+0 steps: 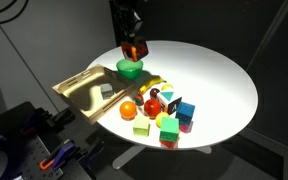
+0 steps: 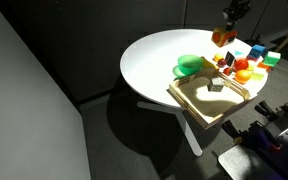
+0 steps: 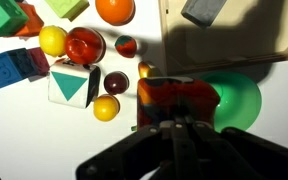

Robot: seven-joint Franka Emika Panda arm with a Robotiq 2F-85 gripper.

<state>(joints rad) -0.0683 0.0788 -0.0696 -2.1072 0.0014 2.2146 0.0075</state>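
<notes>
My gripper hangs over the white round table, shut on an orange-red thing. The thing is held high beside the green bowl, which also shows in the wrist view and in an exterior view. The held thing shows in both exterior views. The fingers are dark and close together around the thing in the wrist view.
A wooden tray with a grey block lies beside the bowl. Several toys lie close by: an orange ball, a yellow ball, a red apple, a blue cube and green blocks.
</notes>
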